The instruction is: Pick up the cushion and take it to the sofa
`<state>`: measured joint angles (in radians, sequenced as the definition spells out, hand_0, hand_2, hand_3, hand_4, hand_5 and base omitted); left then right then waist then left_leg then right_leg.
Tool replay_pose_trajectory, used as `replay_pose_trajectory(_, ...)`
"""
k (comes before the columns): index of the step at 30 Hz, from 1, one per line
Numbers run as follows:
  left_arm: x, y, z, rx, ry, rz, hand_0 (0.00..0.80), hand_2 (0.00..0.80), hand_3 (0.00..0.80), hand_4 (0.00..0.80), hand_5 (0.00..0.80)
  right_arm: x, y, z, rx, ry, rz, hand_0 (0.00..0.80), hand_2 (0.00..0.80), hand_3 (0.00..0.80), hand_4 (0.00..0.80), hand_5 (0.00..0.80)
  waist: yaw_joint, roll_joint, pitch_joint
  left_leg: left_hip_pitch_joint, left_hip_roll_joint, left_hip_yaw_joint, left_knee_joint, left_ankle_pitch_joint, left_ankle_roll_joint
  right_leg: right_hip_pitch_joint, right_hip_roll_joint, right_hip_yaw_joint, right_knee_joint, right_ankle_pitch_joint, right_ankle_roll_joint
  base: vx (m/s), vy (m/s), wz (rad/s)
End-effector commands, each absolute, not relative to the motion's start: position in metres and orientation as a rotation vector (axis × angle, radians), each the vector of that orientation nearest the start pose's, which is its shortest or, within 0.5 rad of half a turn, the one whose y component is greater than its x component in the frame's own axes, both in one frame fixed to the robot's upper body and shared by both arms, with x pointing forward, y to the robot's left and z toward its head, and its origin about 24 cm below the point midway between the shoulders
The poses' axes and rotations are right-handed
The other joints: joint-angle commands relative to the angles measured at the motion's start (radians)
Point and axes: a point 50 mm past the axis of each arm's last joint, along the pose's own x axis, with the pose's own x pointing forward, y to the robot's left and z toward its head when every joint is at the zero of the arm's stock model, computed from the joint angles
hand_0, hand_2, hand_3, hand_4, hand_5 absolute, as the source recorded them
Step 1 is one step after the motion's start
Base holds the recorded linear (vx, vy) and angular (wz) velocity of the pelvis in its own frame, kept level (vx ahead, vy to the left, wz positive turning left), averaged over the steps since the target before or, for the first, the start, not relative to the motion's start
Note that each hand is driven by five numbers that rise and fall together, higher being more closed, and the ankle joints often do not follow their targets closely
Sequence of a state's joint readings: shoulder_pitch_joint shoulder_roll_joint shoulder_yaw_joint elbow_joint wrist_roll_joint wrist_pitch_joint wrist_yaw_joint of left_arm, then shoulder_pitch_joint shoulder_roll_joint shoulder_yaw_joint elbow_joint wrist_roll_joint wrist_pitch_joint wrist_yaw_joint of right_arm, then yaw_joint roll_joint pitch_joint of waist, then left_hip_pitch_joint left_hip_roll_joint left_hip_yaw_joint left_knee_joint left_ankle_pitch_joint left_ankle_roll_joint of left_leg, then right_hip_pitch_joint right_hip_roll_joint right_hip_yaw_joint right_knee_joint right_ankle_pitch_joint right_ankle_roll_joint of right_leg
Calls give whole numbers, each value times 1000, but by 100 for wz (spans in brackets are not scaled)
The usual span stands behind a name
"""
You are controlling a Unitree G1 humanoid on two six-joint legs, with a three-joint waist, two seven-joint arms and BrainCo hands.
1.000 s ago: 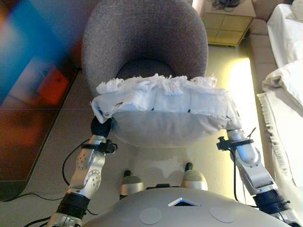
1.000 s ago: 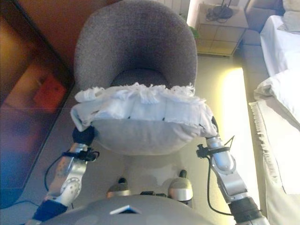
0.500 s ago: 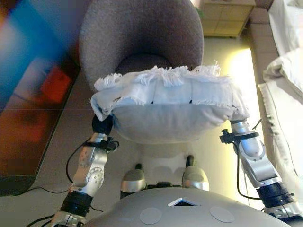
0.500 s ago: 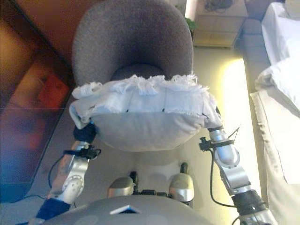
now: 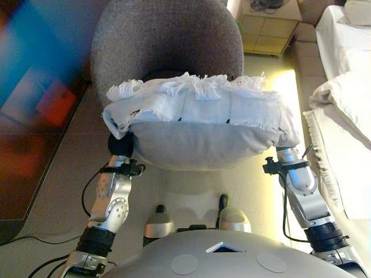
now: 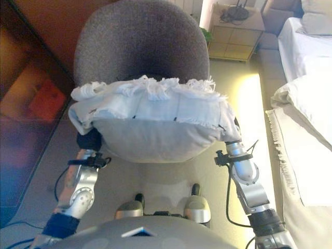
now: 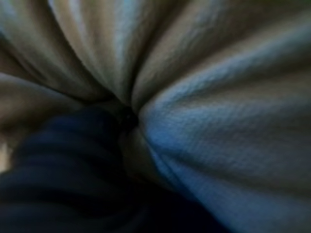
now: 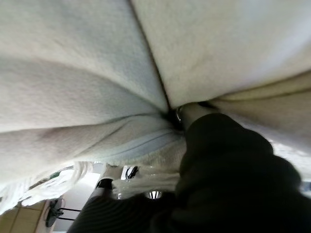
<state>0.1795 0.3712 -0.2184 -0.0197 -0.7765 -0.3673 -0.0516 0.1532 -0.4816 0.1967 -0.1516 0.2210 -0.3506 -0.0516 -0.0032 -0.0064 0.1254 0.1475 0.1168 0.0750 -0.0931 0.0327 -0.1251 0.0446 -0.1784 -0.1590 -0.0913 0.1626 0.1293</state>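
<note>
A large white cushion [image 5: 197, 124] with a fringed top edge hangs in the air in front of me, carried between both hands. My left hand [image 6: 89, 140] is pressed into its left end, with only the dark ribbed cover showing below the fabric. My right hand [image 8: 228, 160] is pushed into its right end, where the cloth folds in around it. Creased cushion cloth fills the left wrist view around my left hand [image 7: 63, 160]. The cushion sits just in front of the seat of a grey armchair [image 5: 168, 40].
The round grey armchair stands straight ahead. A bed with white bedding [image 5: 348, 98] and a fringed throw [image 5: 333, 168] runs along the right side. A pale bedside cabinet [image 5: 269, 26] stands between the armchair and the bed. A dark glossy panel [image 5: 35, 104] lines the left.
The whole picture has swayed a little, so the camera has moved. The cushion stays held between both hands at about the same height before the armchair.
</note>
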Motion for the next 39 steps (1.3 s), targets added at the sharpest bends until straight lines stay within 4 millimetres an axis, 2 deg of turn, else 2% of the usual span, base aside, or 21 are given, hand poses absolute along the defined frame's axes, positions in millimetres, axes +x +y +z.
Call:
replay_pose_trajectory(1, 226, 157, 88, -453, -364, -314, 800, 800, 800, 800, 800, 217, -149, 127, -96, -589, 338, 800, 800, 800, 800, 800, 27, -22, -40, -24, -53, -21, 6, -59, 66, 118, 45, -31, 22, -165, -11, 4, -31, 0)
replay_pose_trajectory(7, 227, 157, 90, -451, -380, -308, 800, 800, 800, 800, 800, 219, -146, 128, -113, -597, 326, 800, 800, 800, 800, 800, 33, -21, -34, -36, -51, -30, 6, -42, 69, 110, 57, -31, 35, -169, -22, -25, -64, 3)
replay_pose_trajectory(11, 228, 158, 93, -453, -393, -304, 800, 800, 800, 800, 800, 221, -146, 131, -120, -606, 327, 800, 800, 800, 800, 800, 34, -24, -24, -32, -31, -27, 21, -39, 57, 108, 69, -21, 45, -174, -33, 1, -87, 7)
replay_pose_trajectory(13, 226, 160, 94, -453, -401, -285, 800, 800, 800, 800, 800, 222, -145, 132, -127, -608, 337, 800, 800, 800, 800, 800, 36, -36, -6, -40, -11, -21, 96, -62, 41, 111, 68, -15, 52, -180, -44, -8, -112, 0)
replay_pose_trajectory(14, 226, 162, 94, -455, -409, -267, 800, 800, 800, 800, 800, 222, -144, 132, -130, -614, 346, 800, 800, 800, 800, 800, 38, -47, 10, -75, 3, -16, 186, -63, 33, 105, 64, -12, 61, -176, -52, -72, -143, 3)
replay_pose_trajectory(16, 225, 165, 93, -456, -414, -244, 800, 800, 800, 800, 800, 223, -144, 130, -127, -615, 348, 800, 800, 800, 800, 800, 48, -66, 54, -188, 36, -25, 385, 13, 20, 101, 69, -2, 80, -172, -76, -81, -173, 5)
replay_pose_trajectory(18, 223, 167, 88, -461, -397, -228, 800, 800, 800, 800, 800, 226, -144, 128, -127, -608, 347, 800, 800, 800, 800, 800, 59, -76, 94, -271, 43, -37, 523, 44, 31, 101, 75, 12, 104, -173, -97, -34, -162, -11)
replay_pose_trajectory(19, 222, 169, 86, -460, -393, -228, 800, 800, 800, 800, 800, 225, -144, 127, -127, -605, 351, 800, 800, 800, 800, 800, 63, -76, 106, -290, 41, -30, 545, 42, 37, 104, 79, 15, 116, -180, -102, 19, -94, -22)
replay_pose_trajectory(22, 217, 171, 82, -468, -384, -228, 800, 800, 800, 800, 800, 224, -143, 125, -151, -602, 370, 800, 800, 800, 800, 800, 86, -54, 125, -309, -2, -27, 472, 54, 41, 124, 95, 26, 128, -208, -92, 135, 16, -21)
replay_pose_trajectory(23, 215, 171, 83, -471, -384, -226, 800, 800, 800, 800, 800, 224, -141, 124, -157, -596, 376, 800, 800, 800, 800, 800, 100, -30, 124, -314, -31, -25, 381, 73, 40, 142, 115, 35, 123, -227, -88, 259, 41, -52)
replay_pose_trajectory(25, 214, 170, 82, -479, -378, -216, 800, 800, 800, 800, 800, 223, -141, 122, -165, -580, 376, 800, 800, 800, 800, 800, 111, -11, 120, -309, -43, -14, 290, 100, 35, 173, 131, 42, 115, -248, -82, 315, 50, -47)
replay_pose_trajectory(29, 213, 167, 76, -494, -348, -195, 800, 800, 800, 800, 800, 220, -142, 114, -163, -535, 383, 800, 800, 800, 800, 800, 139, 11, 101, -342, -52, -10, 128, 212, 20, 259, 162, 87, 106, -311, -85, 444, 72, 53)
replay_pose_trajectory(31, 211, 166, 75, -499, -345, -200, 800, 800, 800, 800, 800, 218, -143, 112, -165, -523, 383, 800, 800, 800, 800, 800, 155, 14, 100, -361, -42, -24, 82, 244, 12, 286, 165, 112, 112, -343, -90, 471, 96, 35)
replay_pose_trajectory(32, 209, 165, 74, -503, -349, -204, 800, 800, 800, 800, 800, 217, -144, 110, -167, -516, 381, 800, 800, 800, 800, 800, 169, 17, 101, -389, -23, -35, 52, 272, 1, 303, 165, 130, 129, -378, -92, 528, 131, 9)
replay_pose_trajectory(33, 207, 166, 74, -504, -352, -204, 800, 800, 800, 800, 800, 217, -145, 110, -166, -512, 382, 800, 800, 800, 800, 800, 176, 17, 102, -405, -8, -38, 47, 279, -6, 313, 162, 140, 140, -403, -90, 423, 108, -8)
replay_pose_trajectory(34, 207, 166, 74, -504, -351, -204, 800, 800, 800, 800, 800, 217, -145, 109, -165, -512, 382, 800, 800, 800, 800, 800, 176, 15, 102, -404, -10, -37, 47, 279, -6, 313, 159, 139, 142, -406, -90, 379, 116, -18)
replay_pose_trajectory(37, 206, 167, 73, -499, -364, -212, 800, 800, 800, 800, 800, 217, -149, 111, -162, -515, 378, 800, 800, 800, 800, 800, 188, 14, 106, -437, 49, -33, 46, 280, -20, 333, 133, 147, 190, -479, -76, 480, 198, -34)
replay_pose_trajectory(38, 208, 167, 74, -493, -369, -214, 800, 800, 800, 800, 800, 219, -151, 113, -160, -519, 375, 800, 800, 800, 800, 800, 183, 3, 103, -434, 56, 4, 50, 219, -4, 325, 109, 135, 209, -480, -59, 513, 253, -57)
replay_pose_trajectory(39, 211, 168, 75, -489, -363, -215, 800, 800, 800, 800, 800, 220, -151, 113, -155, -517, 366, 800, 800, 800, 800, 800, 180, -1, 98, -436, 63, 37, 76, 209, 1, 327, 86, 115, 235, -490, -45, 517, 249, -78)
